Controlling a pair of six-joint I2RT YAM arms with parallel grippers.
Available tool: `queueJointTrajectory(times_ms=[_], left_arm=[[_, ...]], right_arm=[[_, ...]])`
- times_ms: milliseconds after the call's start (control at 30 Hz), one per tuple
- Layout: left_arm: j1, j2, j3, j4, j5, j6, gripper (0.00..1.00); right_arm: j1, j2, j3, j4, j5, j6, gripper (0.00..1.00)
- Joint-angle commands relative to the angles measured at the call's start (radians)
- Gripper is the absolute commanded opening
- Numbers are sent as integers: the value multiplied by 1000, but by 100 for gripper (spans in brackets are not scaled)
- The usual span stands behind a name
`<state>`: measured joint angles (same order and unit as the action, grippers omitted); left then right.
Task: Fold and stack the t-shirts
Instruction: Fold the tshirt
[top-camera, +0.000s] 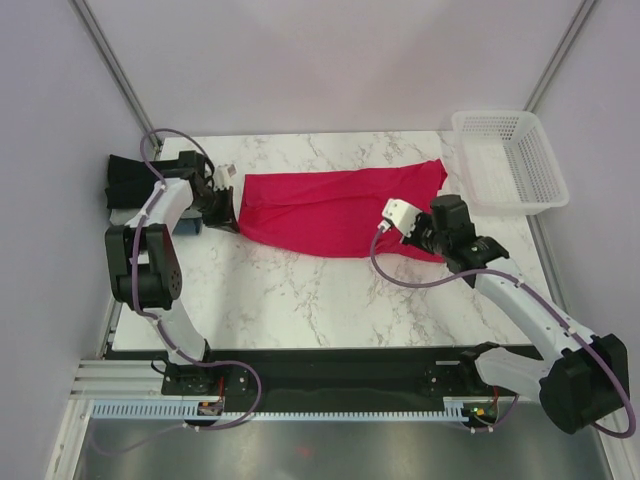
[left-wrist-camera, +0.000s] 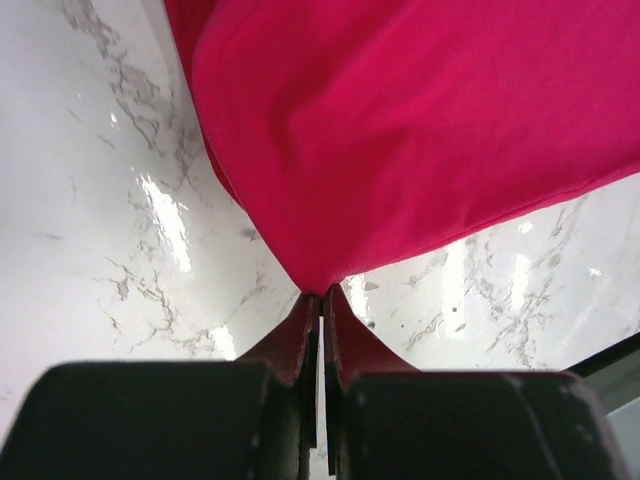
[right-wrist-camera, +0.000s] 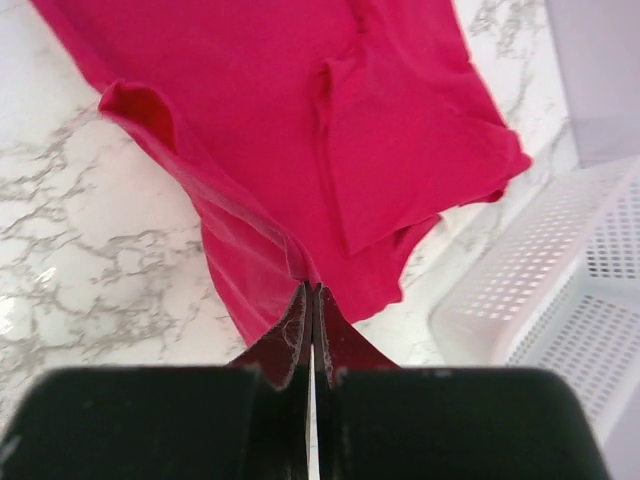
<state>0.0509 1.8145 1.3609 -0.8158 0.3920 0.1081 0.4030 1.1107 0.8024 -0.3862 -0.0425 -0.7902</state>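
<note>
Crimson t-shirt (top-camera: 340, 210), one only, lies spread on the marble table (top-camera: 300, 300) just beside the single white mesh basket (top-camera: 520, 205). Both arms reach forward and low. The left gripper (top-camera: 222, 213) is clamped on the shirt's end farthest from the basket, and the right gripper (top-camera: 418, 237) is clamped on the edge nearest it.

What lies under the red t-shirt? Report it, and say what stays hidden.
Around the red t-shirt only the marble table shows. The cloth covers whatever lies beneath its middle, so nothing more can be told.
</note>
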Motion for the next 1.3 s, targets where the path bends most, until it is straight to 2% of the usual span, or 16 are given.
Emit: queueJointTrajectory(times_ms=[0,467,833,1133,1167,1200,1267], left_arm=[[3,-3,81,-46,51,18,2],[4,94,302,-83,76,-12,2],[4,318,601,-106,62,-30,2],[-2,531,822,-75,-27,-35,2],[-6,543,834,-72,-44,-35,2],[-8,552,843,-69,-56,-35,4],[-11,551,845,-63,-94,-44,18]], right_arm=[[-16,46,90,70,23,-20,0],[-101,256,316,211,36,-78,0],[-167,601,578,311,35,-106,0],[-188,946,871,329,36,-126,0],[-188,995,914,331,73,-133,0],[-188,1015,934,342,90,-129,1],[-188,1044,966,377,169,-88,18]])
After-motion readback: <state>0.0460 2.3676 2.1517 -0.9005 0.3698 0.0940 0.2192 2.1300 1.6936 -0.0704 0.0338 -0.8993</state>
